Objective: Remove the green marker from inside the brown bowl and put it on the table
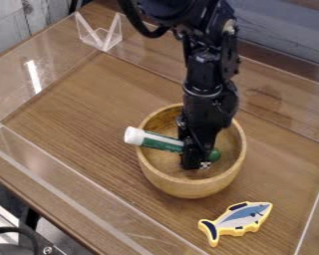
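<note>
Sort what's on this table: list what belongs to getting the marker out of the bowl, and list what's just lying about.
Part of the job:
- green marker, lying across the bowl
- brown bowl
- table, where the marker goes
- gripper, down inside the bowl, shut on the marker

Just lying about:
- toy fish, on the table in front of the bowl
- clear acrylic walls along the edges

Bench [96,110]: dark brown wood-grain surface with a low sheen, bounded by clear, glossy acrylic walls [49,55] on which reflections are seen. Brown bowl [169,177]: light wood, thick-walled, grain visible, smooth satin finish. Green marker [159,144]: smooth plastic, dark green barrel and white end. Tool [197,159]: matt black casing, apparently plastic. Toy fish [237,220]: blue and yellow, smooth-looking; material cannot be told.
</note>
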